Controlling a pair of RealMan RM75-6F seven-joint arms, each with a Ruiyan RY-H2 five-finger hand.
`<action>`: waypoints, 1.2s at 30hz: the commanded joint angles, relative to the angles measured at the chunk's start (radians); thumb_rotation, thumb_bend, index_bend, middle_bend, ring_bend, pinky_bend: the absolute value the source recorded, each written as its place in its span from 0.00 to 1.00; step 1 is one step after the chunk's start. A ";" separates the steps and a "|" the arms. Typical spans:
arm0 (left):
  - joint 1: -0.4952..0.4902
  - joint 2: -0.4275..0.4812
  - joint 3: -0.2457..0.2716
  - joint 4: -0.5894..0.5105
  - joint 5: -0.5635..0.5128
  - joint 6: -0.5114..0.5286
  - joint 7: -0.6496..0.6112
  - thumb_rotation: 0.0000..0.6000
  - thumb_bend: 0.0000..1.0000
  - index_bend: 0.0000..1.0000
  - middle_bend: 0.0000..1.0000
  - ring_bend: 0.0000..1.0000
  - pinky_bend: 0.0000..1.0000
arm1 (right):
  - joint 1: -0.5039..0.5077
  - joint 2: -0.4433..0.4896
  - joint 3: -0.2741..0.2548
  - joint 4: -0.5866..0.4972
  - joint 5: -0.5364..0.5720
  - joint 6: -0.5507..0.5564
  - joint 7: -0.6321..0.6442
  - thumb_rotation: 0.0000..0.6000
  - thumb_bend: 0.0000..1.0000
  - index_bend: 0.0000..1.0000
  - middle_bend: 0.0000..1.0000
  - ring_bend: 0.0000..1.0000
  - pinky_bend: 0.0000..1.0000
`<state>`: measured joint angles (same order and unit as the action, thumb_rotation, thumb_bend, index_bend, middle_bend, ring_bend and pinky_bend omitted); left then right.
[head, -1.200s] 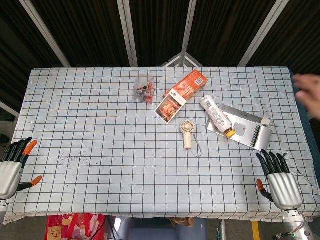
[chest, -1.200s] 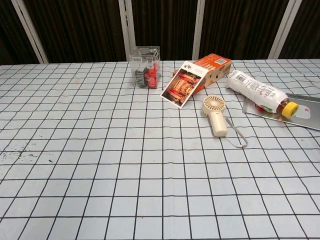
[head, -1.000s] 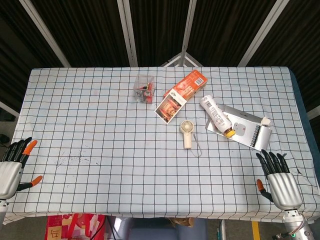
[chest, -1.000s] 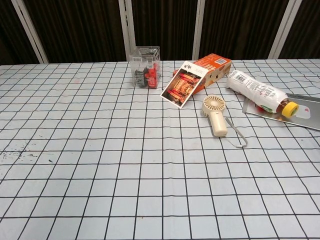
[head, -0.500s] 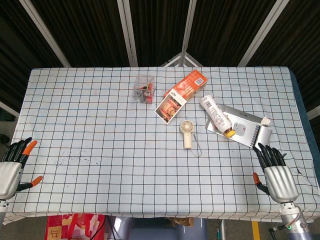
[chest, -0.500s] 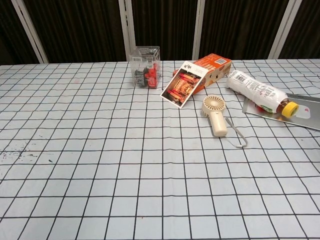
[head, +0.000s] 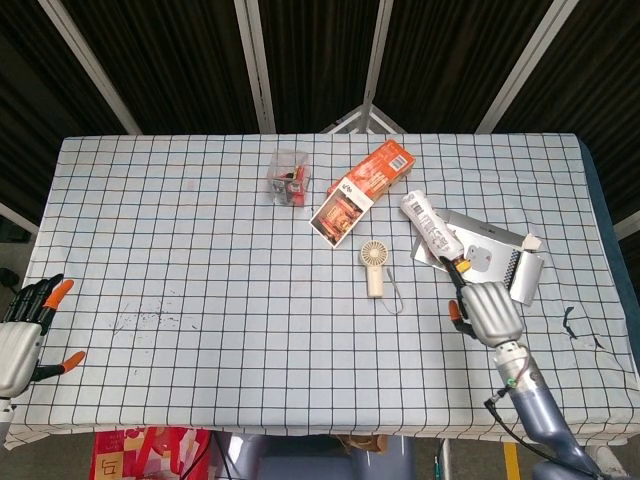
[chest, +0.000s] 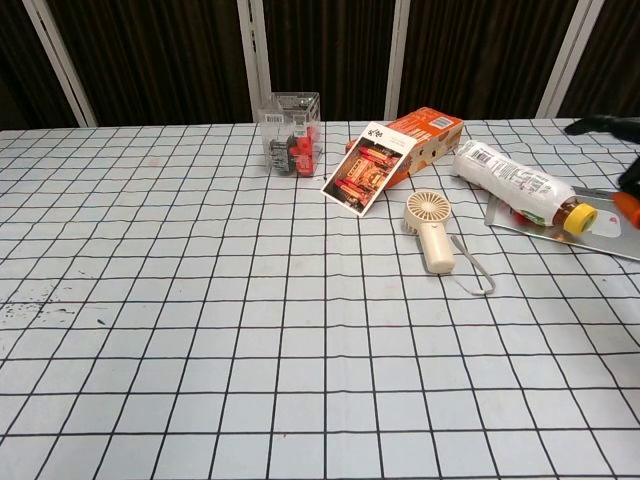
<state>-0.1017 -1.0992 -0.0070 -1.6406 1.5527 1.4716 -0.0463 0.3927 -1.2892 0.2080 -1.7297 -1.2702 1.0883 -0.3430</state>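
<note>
My right hand (head: 485, 308) hovers over the right part of the table, fingers apart and holding nothing. Its fingertips point at the yellow-capped end of a white bottle (head: 432, 230) that lies partly on a silver spiral-bound notebook. In the chest view only the edge of this hand (chest: 630, 205) shows at the right border, just beyond the bottle (chest: 515, 185). My left hand (head: 20, 340) is off the table's front left corner, fingers spread and empty.
A checked cloth covers the table (head: 200, 250). A small cream hand fan (head: 374, 266) lies left of the bottle. Behind it an opened orange box (head: 365, 185) and a clear plastic box (head: 289, 177). A dark mark (head: 575, 325) shows near the right edge.
My right hand has moved from the front right corner up and leftward to the bottle's cap, and now enters the chest view. A person's hand at the right edge has gone. The left hand is still.
</note>
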 joint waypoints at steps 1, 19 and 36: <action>-0.003 0.004 -0.001 -0.001 -0.007 -0.009 -0.005 1.00 0.01 0.00 0.00 0.00 0.00 | 0.078 -0.085 0.033 0.043 0.083 -0.071 -0.075 1.00 0.71 0.00 0.79 0.87 0.85; -0.016 0.024 -0.004 -0.010 -0.028 -0.044 -0.054 1.00 0.01 0.00 0.00 0.00 0.00 | 0.224 -0.317 0.023 0.231 0.296 -0.155 -0.180 1.00 0.72 0.00 0.79 0.87 0.85; -0.017 0.025 -0.005 -0.015 -0.029 -0.042 -0.052 1.00 0.01 0.00 0.00 0.00 0.00 | 0.240 -0.362 -0.004 0.273 0.313 -0.137 -0.145 1.00 0.72 0.01 0.79 0.87 0.85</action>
<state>-0.1186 -1.0744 -0.0120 -1.6553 1.5233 1.4292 -0.0983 0.6319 -1.6502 0.2048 -1.4561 -0.9572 0.9509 -0.4878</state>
